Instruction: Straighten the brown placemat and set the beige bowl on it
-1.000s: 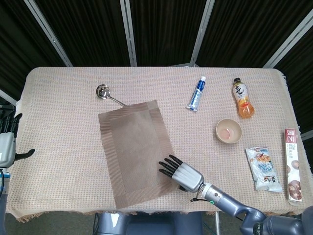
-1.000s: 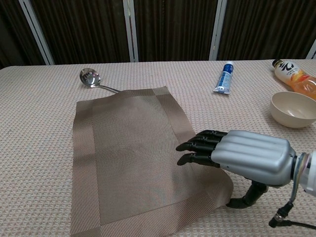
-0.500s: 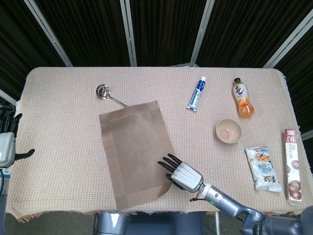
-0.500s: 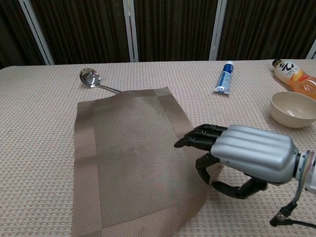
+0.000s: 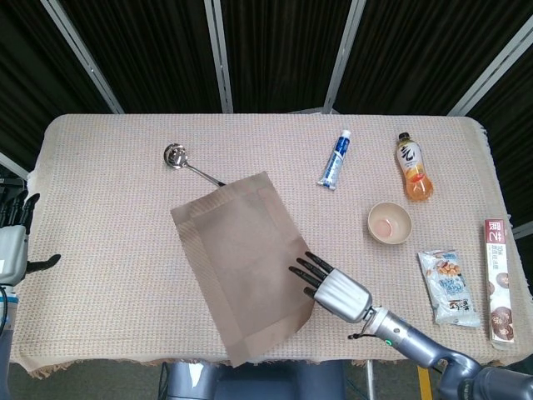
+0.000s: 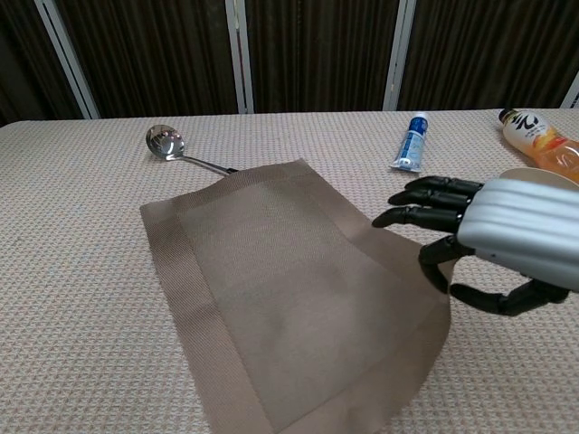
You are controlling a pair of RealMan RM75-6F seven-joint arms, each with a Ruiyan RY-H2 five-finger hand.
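The right hand (image 5: 333, 287) pinches the near right edge of the mat (image 5: 241, 254), which lies askew just left of it. The bowl (image 5: 389, 222) waits beyond the hand, to its right. To square the mat, swing that edge gently, keeping it low so it slides flat. The left hand (image 5: 12, 250) hangs idle, holding nothing, far left.

A brown placemat (image 5: 244, 258) with a ribbed darker border lies on a beige woven tablecloth (image 5: 108, 250), beside a silver ladle (image 5: 188, 163), a blue-and-white tube (image 5: 335, 158), an orange-filled bottle (image 5: 413, 169), a beige bowl (image 5: 389, 222) and a silver right hand (image 5: 333, 289) with black fingers (image 5: 310, 267).
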